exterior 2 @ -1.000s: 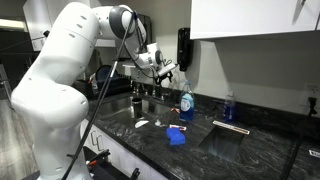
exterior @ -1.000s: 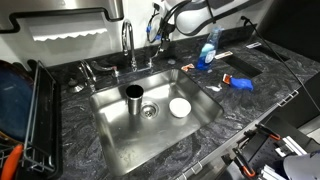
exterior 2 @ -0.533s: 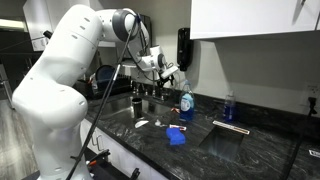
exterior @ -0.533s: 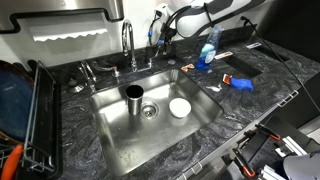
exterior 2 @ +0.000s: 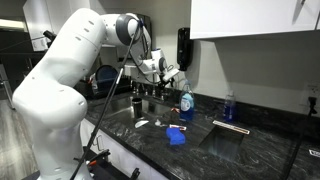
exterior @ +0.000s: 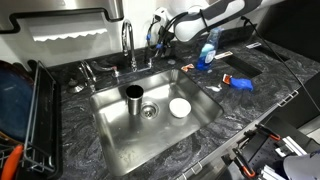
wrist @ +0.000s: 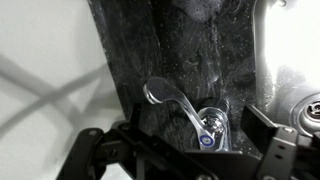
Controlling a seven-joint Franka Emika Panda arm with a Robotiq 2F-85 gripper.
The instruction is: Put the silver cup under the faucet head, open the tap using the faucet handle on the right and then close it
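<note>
Now claw (wrist: 175, 140) wide, empty; handle (wrist: 172, 98) framed between the jaws, axis running upper-left to lower-right, bottom centre.

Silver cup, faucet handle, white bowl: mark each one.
silver cup (exterior: 134, 100), in an exterior view, on its outer wall.
faucet handle (wrist: 168, 96), wrist view, on the lever.
white bowl (exterior: 180, 106), in an exterior view, on its inside centre.

The arm (exterior 2: 62, 75) was glossy white, built of fat rounded segments with darker seams at the joints. A thin black cable (exterior 2: 105, 105) hung beside it. The hand (wrist: 175, 140) was matte black, with blocky, angular fingers (wrist: 88, 150) on hinged black links.
</note>
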